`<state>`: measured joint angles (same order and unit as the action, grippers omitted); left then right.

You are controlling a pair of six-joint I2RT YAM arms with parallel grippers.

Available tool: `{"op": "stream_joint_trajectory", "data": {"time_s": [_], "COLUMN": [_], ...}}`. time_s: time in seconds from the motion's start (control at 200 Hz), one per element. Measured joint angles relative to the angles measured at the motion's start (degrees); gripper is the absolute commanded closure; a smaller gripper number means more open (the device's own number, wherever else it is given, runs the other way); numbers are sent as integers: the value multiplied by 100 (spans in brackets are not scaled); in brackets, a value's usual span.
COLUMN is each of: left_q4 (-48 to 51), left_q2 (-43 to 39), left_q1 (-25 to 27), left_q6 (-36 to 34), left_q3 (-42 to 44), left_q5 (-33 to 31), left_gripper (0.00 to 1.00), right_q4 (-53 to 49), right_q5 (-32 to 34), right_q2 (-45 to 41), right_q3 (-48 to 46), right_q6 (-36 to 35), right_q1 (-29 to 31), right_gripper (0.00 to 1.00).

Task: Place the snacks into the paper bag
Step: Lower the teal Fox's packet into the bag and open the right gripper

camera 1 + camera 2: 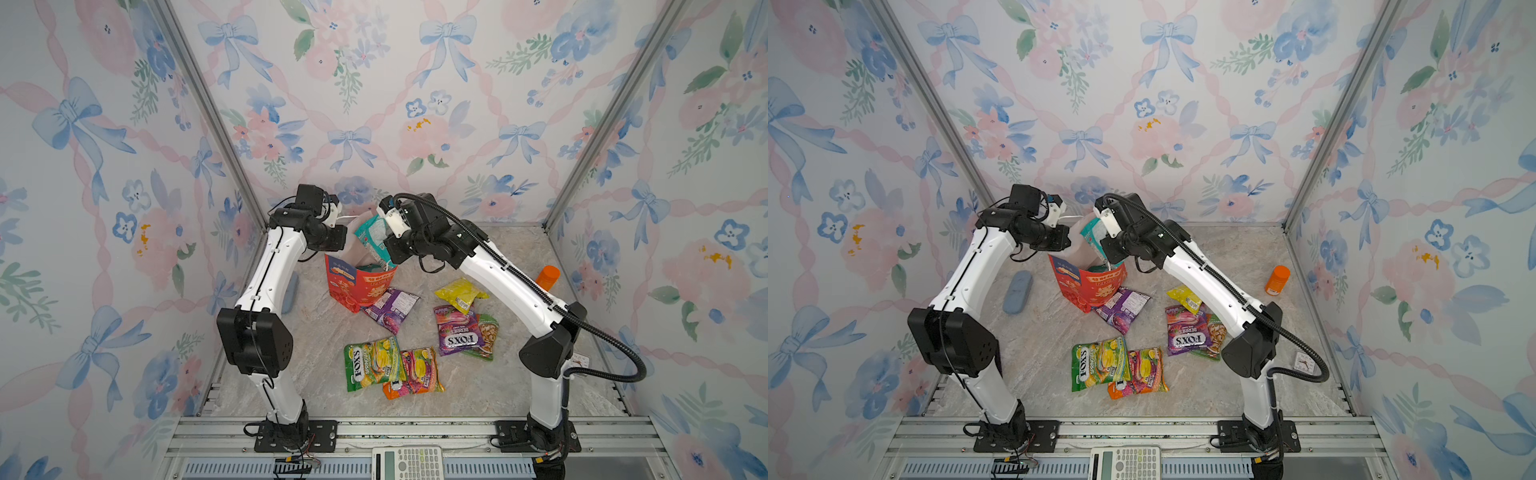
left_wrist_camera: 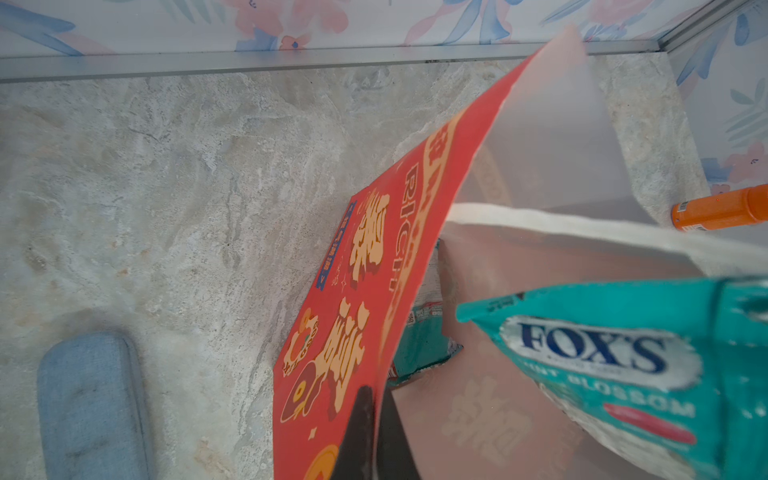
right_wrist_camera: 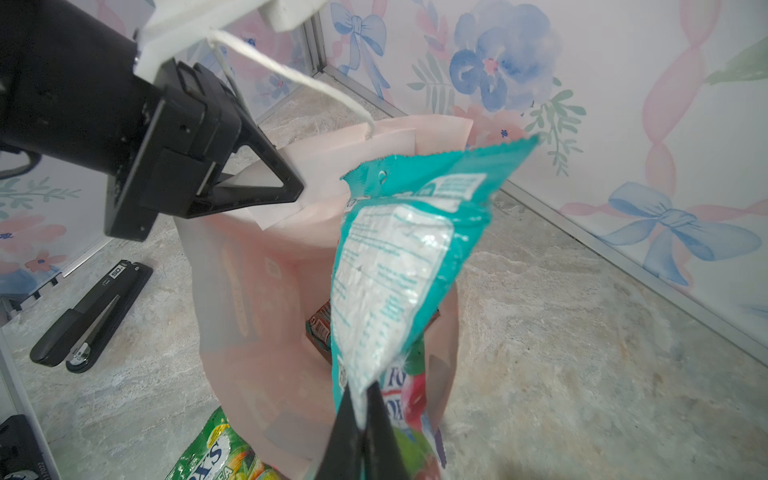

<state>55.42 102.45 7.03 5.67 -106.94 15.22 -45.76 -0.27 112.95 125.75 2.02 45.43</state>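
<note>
Because the paper bag [image 1: 359, 291] is limp and would likely sag shut by itself, the left fingers [image 2: 359, 436] are pressed together on one side wall at the rim. One finger lies on the red print and the other against the pale pink lining, holding the mouth wide. The bag stands on the counter [image 1: 478, 386] toward the back, left of the middle. Just above its mouth hangs a teal FOX'S packet [image 3: 399, 266], pinched by one end in the right fingers [image 3: 343, 440], apparently so it can slide in lengthwise. At least one packet [image 3: 320, 328] already lies inside. Other snacks, a green one [image 1: 372, 363] among them, lie loose in front. Both arms rise from the front rail with elbows bent, and their wrists meet over the bag.
</note>
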Motion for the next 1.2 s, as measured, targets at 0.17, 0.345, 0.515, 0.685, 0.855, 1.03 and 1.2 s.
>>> {"op": "stream_joint_trajectory", "data": {"time_s": [0.17, 0.345, 0.515, 0.685, 0.855, 1.03, 1.2], "left_q4": [-2, -2, -4, -7, -33, -46, -44], "left_q2": [9, 13, 13, 13, 13, 13, 13], "left_q1": [0, 0, 0, -31, -33, -33, -33], "left_q6": [0, 0, 0, 0, -2, -2, -2], "left_q3": [0, 0, 0, 0, 0, 0, 0], "left_q5": [2, 2, -2, 0, -2, -2, -2], "left_gripper": [100, 100, 100, 100, 100, 100, 100], "right_q4": [-20, -59, -170, -293, -393, -470, -520], "right_q5": [-192, -389, -483, -540, -619, -664, -660], "right_q2": [122, 516, 861, 1174, 1561, 1858, 1926], "right_q3": [44, 378, 732, 1095, 1641, 2024, 2039], "right_q6": [-15, -17, -68, -107, -122, -127, -116], "right_q1": [2, 7, 7, 7, 7, 7, 2], "right_gripper": [100, 100, 100, 100, 100, 100, 78]}}
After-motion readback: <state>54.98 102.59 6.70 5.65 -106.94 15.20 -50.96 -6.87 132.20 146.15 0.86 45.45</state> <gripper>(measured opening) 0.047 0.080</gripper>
